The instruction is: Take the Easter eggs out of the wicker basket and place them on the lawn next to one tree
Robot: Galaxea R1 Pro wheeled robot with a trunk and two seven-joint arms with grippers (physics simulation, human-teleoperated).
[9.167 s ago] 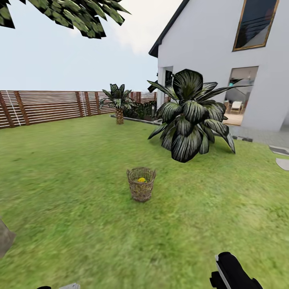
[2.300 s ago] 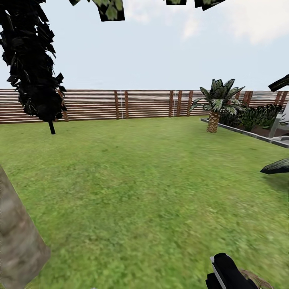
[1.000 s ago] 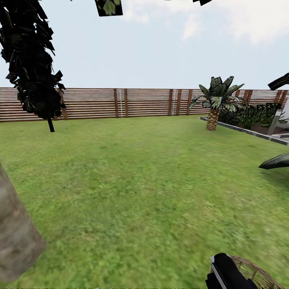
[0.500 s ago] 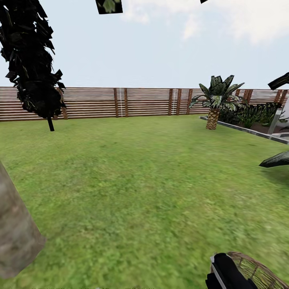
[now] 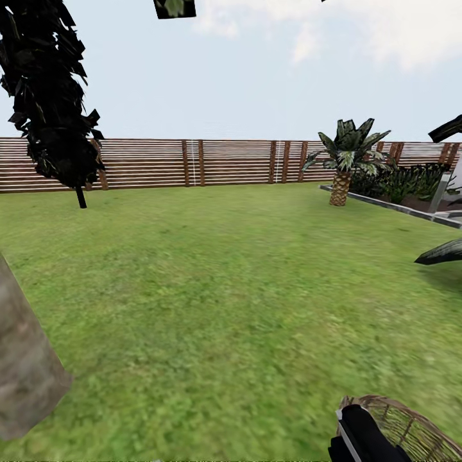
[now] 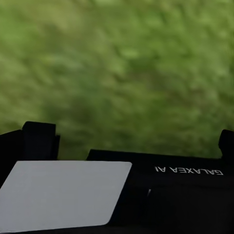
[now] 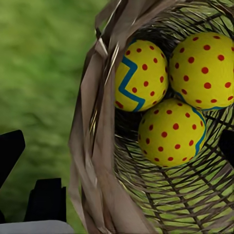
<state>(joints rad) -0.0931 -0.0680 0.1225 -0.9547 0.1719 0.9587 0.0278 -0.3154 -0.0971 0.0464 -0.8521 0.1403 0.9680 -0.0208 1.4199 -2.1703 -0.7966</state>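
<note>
The wicker basket [image 5: 401,427] stands on the lawn [image 5: 231,289] at the head view's bottom right corner, partly cut off by the frame. My right arm [image 5: 362,436] is right beside its near rim. The right wrist view looks down into the basket [image 7: 97,146], where three Easter eggs lie together: one [image 7: 141,75], another [image 7: 204,70] and a third [image 7: 170,131]. My right gripper [image 7: 117,148] is open, its dark fingers apart on either side of the basket wall. My left gripper [image 6: 131,141] is open over bare grass. A thick grey-tan tree trunk [image 5: 22,369] rises at the near left.
A narrow black-leaved tree [image 5: 54,102] stands at the far left. A brown slat fence [image 5: 192,163] closes the back of the garden. A small palm [image 5: 343,167] and a raised planting bed [image 5: 398,205] sit at the far right. Open grass lies between trunk and basket.
The camera has sunk slightly, so more of the basket shows at the bottom right than a second ago. The trunk and fence have barely shifted.
</note>
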